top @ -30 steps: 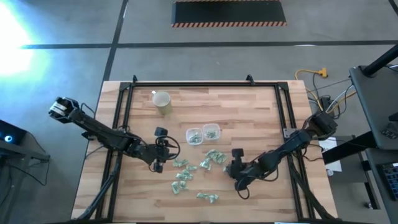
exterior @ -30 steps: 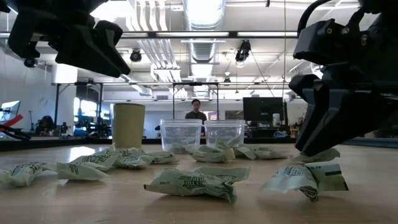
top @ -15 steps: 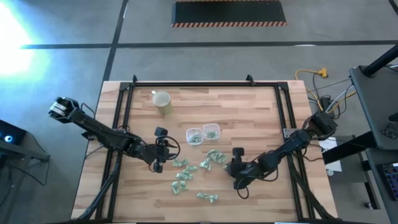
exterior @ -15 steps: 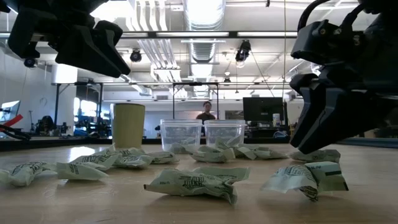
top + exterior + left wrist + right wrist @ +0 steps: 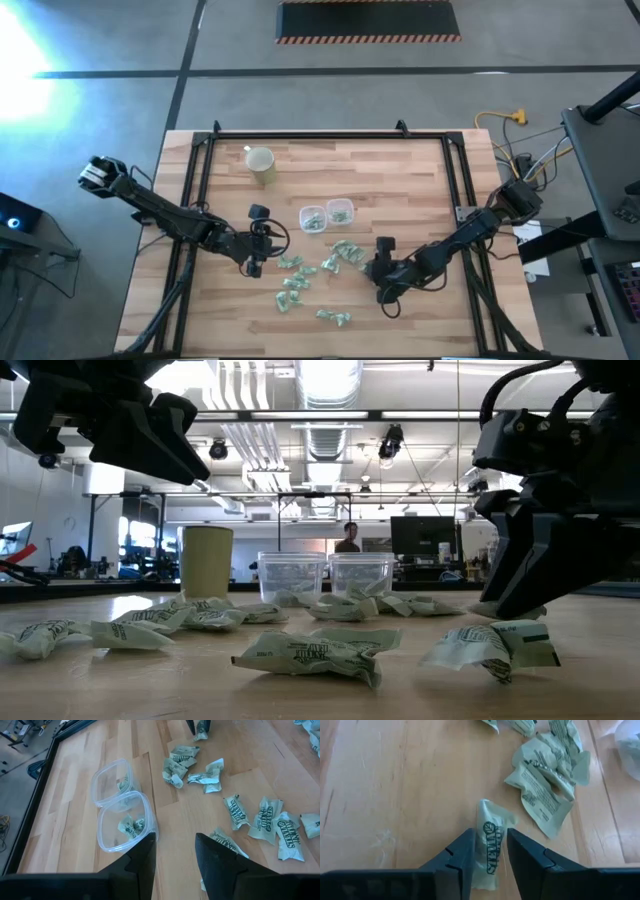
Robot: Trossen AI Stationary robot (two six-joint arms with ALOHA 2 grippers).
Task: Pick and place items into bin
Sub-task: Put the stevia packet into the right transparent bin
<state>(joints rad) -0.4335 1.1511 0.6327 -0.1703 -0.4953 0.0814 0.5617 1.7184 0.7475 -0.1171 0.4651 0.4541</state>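
Many small pale green-and-white wrapped packets (image 5: 300,275) lie scattered mid-table; a few sit inside two small clear bins (image 5: 313,218) (image 5: 340,211). My right gripper (image 5: 376,268) is down at the right end of the scatter, closing on one packet (image 5: 492,827). That packet also shows in the low view under my right gripper (image 5: 515,595). My left gripper (image 5: 254,265) hangs open above the table, left of the packets, touching nothing. Past my left gripper's (image 5: 175,855) fingers I see the bins (image 5: 125,825). My right gripper has one packet between its two fingers (image 5: 462,857), on the packet's near half (image 5: 490,852), with the fingers lying along it. They come slanting down from the table's right. The packet's free end (image 5: 495,810) sticks out ahead, and the packet (image 5: 510,610) rests on the table.
A beige cup (image 5: 261,163) stands toward the far left of the table. More packets lie just ahead of the one between my right gripper's fingers and near the front edge (image 5: 333,317). A black frame (image 5: 200,180) borders the table. A person (image 5: 348,540) stands far off in the room.
In the low view my right gripper has shifted a little over its packet and now stands steeper. The packet stays on the table. The person in the room behind has walked toward the picture's right.
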